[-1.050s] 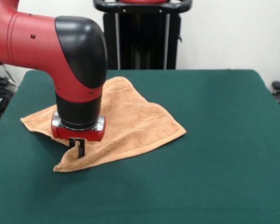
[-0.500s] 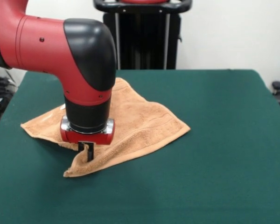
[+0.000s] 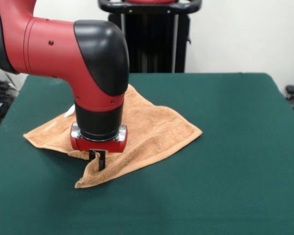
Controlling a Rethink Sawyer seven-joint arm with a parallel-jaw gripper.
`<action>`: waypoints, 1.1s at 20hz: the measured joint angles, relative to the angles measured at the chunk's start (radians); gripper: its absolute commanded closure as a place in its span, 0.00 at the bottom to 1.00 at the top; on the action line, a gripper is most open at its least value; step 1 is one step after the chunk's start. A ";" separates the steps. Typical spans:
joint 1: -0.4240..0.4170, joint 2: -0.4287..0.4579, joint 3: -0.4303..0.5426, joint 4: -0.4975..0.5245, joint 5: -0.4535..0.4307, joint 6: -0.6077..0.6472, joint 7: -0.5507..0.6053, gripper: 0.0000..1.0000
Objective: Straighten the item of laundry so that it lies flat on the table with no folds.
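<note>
An orange-tan terry towel (image 3: 152,129) lies folded over on the dark green table (image 3: 225,147), left of centre. Its near layer runs down to a corner at the front left. My gripper (image 3: 97,160) comes down from the red and black arm onto that near part, its dark fingers close together and pinching a fold of the towel just above the front corner. A woven band stripe shows near the towel's right edge. The arm's wrist hides the middle of the towel.
A black stand (image 3: 149,36) rises behind the table's far edge. A dark object (image 3: 291,90) sits off the table's right side. Bare green cloth stretches to the right and front of the towel.
The gripper has moved rightward and toward the front with the towel's fold in it. The towel's front corner and right corner have shifted the same way.
</note>
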 measured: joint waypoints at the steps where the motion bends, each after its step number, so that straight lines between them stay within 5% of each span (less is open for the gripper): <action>1: 0.000 0.000 0.000 0.000 0.000 0.000 0.000 1.00; 22: -0.001 -0.015 -0.001 0.020 0.001 -0.020 0.000 1.00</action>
